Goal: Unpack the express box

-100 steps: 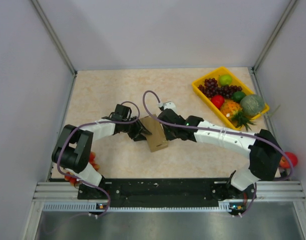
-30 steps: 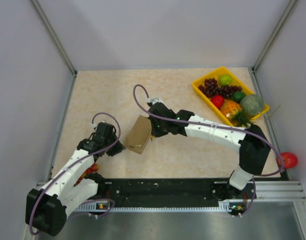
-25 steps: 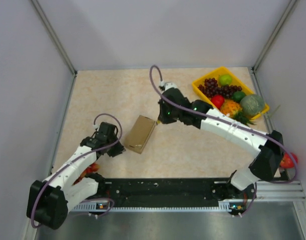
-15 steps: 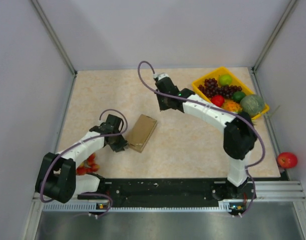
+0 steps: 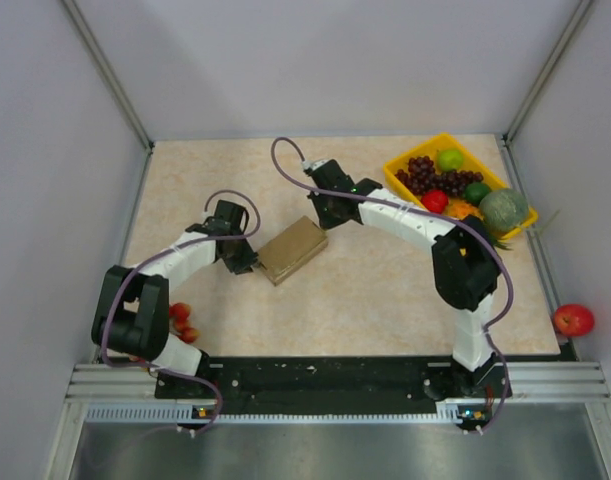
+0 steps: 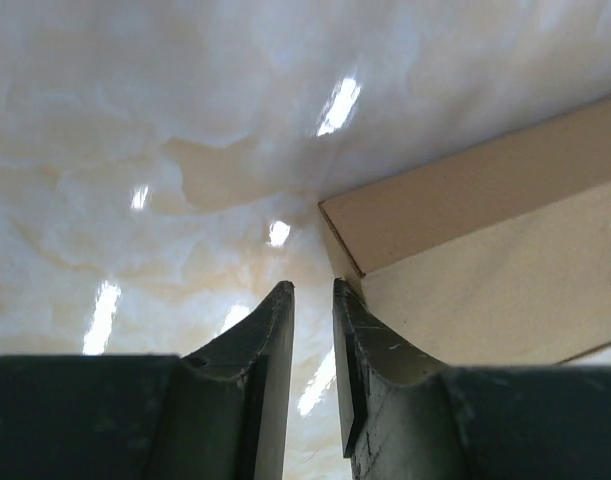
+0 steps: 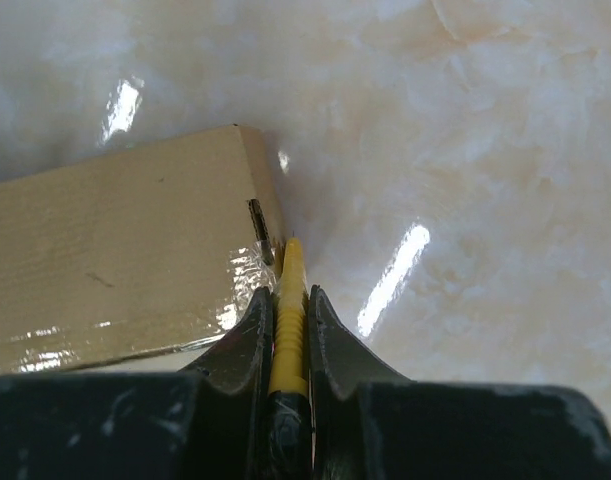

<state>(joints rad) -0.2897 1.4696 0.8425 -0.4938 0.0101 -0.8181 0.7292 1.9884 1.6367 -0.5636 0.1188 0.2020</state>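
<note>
The express box [image 5: 293, 250] is a flat brown carton lying slantwise on the table, flaps closed and taped. My left gripper [image 5: 249, 264] sits low at the box's near-left end. In the left wrist view its jaws [image 6: 313, 292] stand almost together with nothing between them, beside the box's corner [image 6: 465, 250]. My right gripper [image 5: 323, 220] is at the box's far-right end. In the right wrist view it [image 7: 285, 296] is shut on a thin yellow cutter [image 7: 289, 330], whose tip touches the taped end of the box [image 7: 115, 250].
A yellow fruit tray [image 5: 389, 170] with grapes, a lime and other fruit stands at the back right. A red apple [image 5: 573, 320] lies at the right edge. Small red fruits [image 5: 181, 316] lie by the left arm's base. Walls close in three sides.
The box has turned from nearly upright to slanting. My left gripper moved up to its near-left end. My right gripper, which had swung away to the back, stayed about there and is now at the far-right end.
</note>
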